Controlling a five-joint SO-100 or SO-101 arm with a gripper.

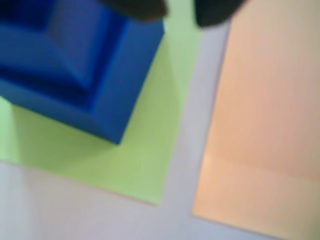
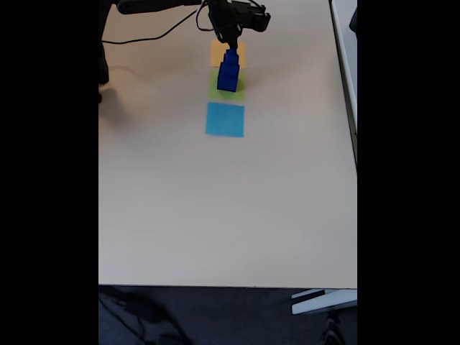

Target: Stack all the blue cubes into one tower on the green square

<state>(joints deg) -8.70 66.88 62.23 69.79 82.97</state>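
blue cubes (image 2: 228,72) stand stacked as a tower on the green square (image 2: 227,91), near the far edge of the pale table (image 2: 215,215), with my claw (image 2: 229,44) right above them. whether my fingers are apart or clamped i cannot tell. the fixed view shows dark floor past the near edge, a cable by the far edge, and a light-blue square (image 2: 225,119). my wrist view brings close the tower's top (image 1: 75,65), lime patch (image 1: 140,150) and orange square (image 1: 265,115).

Light-blue square (image 2: 225,119) and orange-yellow square (image 2: 228,49) on beige table (image 2: 215,208).
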